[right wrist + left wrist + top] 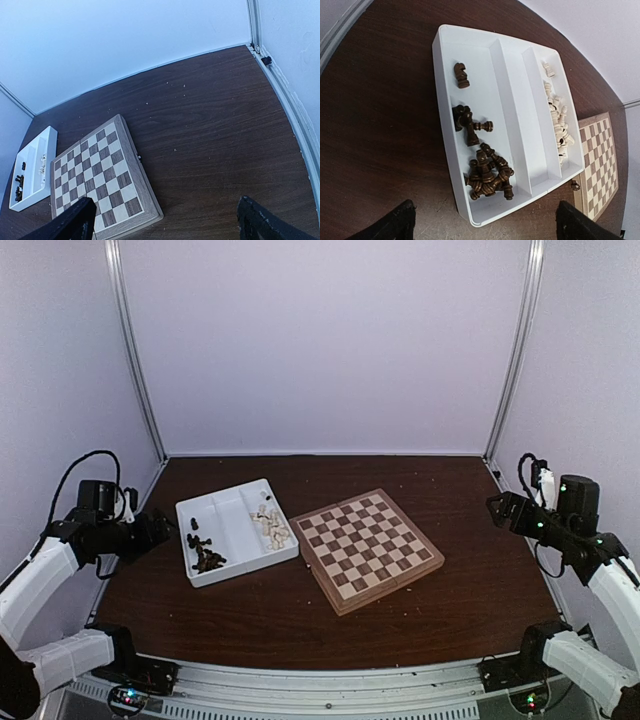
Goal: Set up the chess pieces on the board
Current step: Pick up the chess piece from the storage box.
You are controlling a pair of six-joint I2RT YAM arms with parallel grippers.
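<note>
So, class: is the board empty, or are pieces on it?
Empty. The board shows bare squares; dark pieces and cream pieces lie in the tray.

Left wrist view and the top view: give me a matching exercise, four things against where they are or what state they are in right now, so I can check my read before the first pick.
Things
1. dark brown chess pieces
2. cream chess pieces
3. board
4. left gripper

Places or states
A. no pieces on it yet
B. narrow compartment of the tray nearest the board
C. open, holding nothing
D. widest tray compartment, farthest from the board

Pairs: 1-D, 2-B, 3-A, 4-C
</note>
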